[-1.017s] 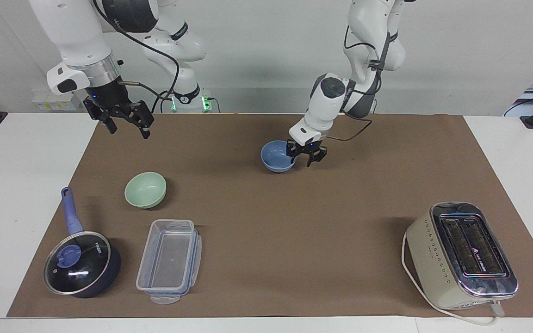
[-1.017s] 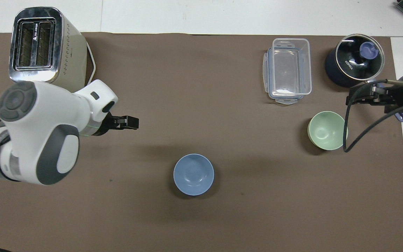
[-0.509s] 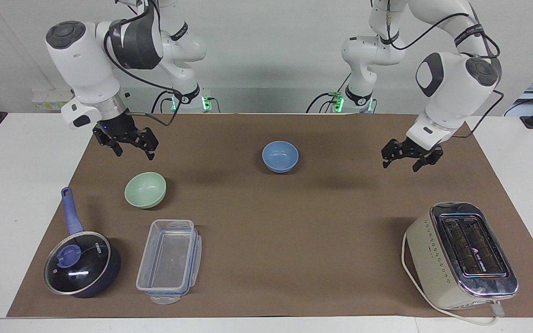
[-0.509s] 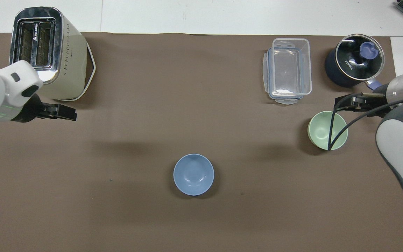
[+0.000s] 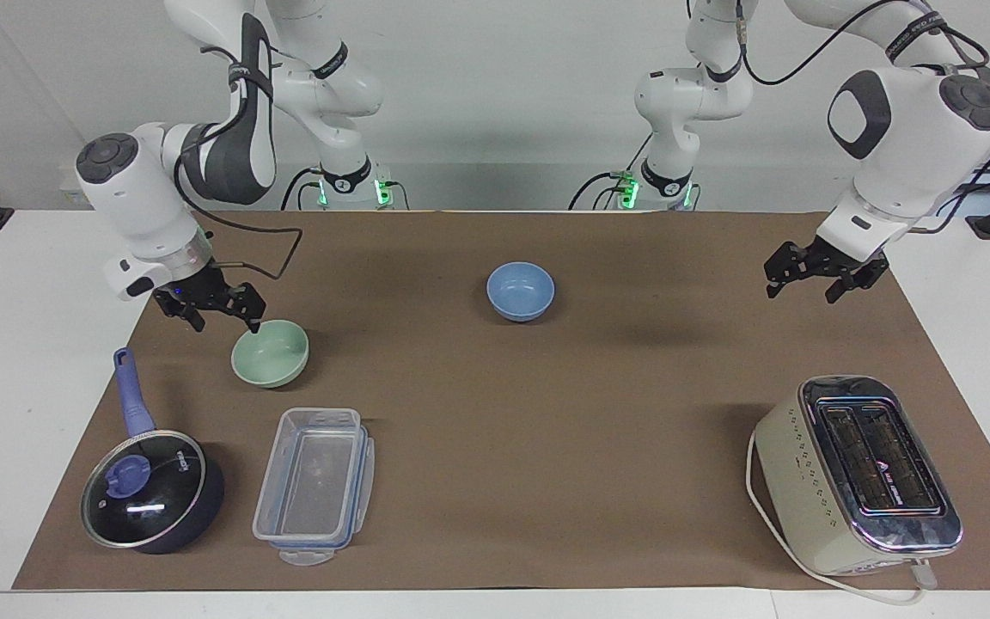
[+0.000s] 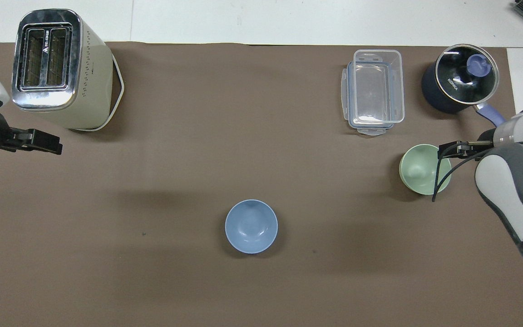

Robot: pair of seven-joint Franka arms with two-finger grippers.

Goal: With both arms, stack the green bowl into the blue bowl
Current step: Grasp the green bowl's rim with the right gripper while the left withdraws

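"What's the right gripper [image 5: 227, 316] doing?"
"Jaws spread, both tips well above the green bowl's [image 5: 270, 352] rim, holding nothing."
"And the left gripper [image 5: 817, 278]?"
"Jaws apart, in the air over the tabletop's [image 5: 546, 413] end. The blue bowl [image 5: 520, 291] sits mid-tabletop, nearer the robots."

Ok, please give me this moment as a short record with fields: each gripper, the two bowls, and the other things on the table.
right gripper: open, coming down well above the green bowl's rim
left gripper: open, moving away above the mat at the left arm's end
green bowl: upright on the mat, empty
blue bowl: upright, empty, mid-table, nearer the robots than the green bowl
stacking: not yet done
others: saucepan, plastic container, toaster
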